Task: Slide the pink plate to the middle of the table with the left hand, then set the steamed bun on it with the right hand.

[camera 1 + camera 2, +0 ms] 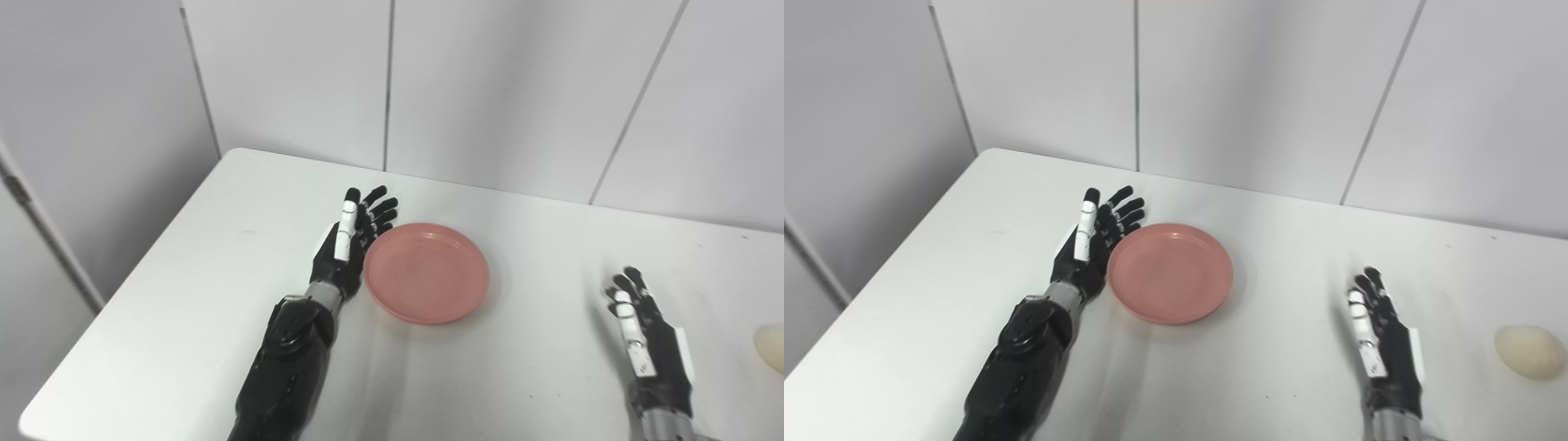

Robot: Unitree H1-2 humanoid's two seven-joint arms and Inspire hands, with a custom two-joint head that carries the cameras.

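The white table (202, 294) fills the lower two thirds of the frame; grey wall panels (490, 92) occupy the upper third.

Pink plate (1170, 272): lies flat on the table, slightly left of frame centre. Its dish is bare. A soft shadow runs along its lower rim.

Left hand (1090, 245): positioned at the plate's left edge, arm entering from the bottom left of the frame. The hand stands on edge with the palm turned toward the plate — fingers (1124, 211) extended, slightly fanned, pointing toward the upper right. It grips nothing. The heel of the hand sits against or just beside the plate rim; whether there is actual contact cannot be told from either view.

Right hand (1381, 343): located at the lower right of the frame, well apart from the plate. It is also set on edge, fingers extended and close together, pointing toward the top of the frame. It holds nothing and casts a shadow on the table to its left.

Steamed bun (1530, 351): a pale, rounded, egg-shaped item resting on the table at the far right edge of the frame — to the right of the right hand, clear of it. In the left eye view it is cut off by the frame border.
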